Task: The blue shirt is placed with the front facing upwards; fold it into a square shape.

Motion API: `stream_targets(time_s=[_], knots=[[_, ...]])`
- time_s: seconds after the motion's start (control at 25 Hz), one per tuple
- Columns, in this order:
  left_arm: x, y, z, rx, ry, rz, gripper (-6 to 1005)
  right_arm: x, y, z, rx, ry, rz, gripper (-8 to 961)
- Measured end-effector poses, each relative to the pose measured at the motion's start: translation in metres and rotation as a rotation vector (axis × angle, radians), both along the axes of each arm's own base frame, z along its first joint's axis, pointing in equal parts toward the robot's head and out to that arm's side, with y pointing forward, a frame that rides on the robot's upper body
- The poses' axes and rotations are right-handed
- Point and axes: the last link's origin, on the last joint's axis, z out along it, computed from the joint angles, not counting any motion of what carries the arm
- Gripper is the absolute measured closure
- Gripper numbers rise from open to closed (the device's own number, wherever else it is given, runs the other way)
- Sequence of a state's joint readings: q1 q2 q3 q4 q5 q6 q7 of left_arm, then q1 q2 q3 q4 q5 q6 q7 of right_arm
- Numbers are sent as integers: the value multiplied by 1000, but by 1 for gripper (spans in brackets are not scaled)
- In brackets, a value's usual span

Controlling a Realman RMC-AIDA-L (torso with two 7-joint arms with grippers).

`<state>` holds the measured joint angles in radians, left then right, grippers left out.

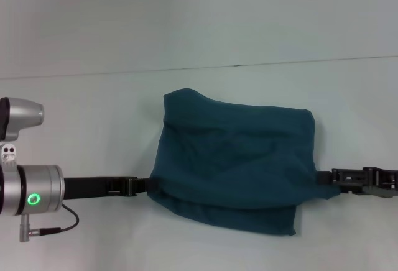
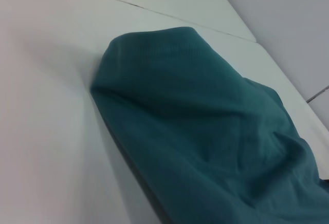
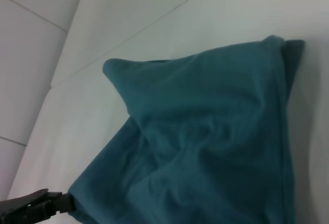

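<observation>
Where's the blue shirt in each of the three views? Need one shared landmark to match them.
Head view: the dark teal-blue cotton shirt, folded, lies mid-table between left gripper and right gripper.
Left wrist view: it fills the picture's lower right.
Right wrist view: it fills the centre and bottom.
Shared landmark: the seam line across the white table.

Bare table [image 1: 199,35] lies open all around the blue shirt [image 1: 233,165].

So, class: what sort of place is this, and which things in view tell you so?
Probably a lab or test bench, not a home. A plain white table holds only the blue shirt, which is folded, with the left gripper and right gripper at its opposite side edges.
</observation>
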<state>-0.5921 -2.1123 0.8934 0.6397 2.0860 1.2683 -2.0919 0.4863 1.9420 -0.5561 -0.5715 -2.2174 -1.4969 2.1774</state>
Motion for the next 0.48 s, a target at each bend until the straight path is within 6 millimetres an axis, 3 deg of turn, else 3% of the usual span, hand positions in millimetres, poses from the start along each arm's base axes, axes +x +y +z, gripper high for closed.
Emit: stream_targets(time_s=[0.48], knots=[[2,2,-1,-1,9,-13,981,-8,6,-13,-12,20,7,175]])
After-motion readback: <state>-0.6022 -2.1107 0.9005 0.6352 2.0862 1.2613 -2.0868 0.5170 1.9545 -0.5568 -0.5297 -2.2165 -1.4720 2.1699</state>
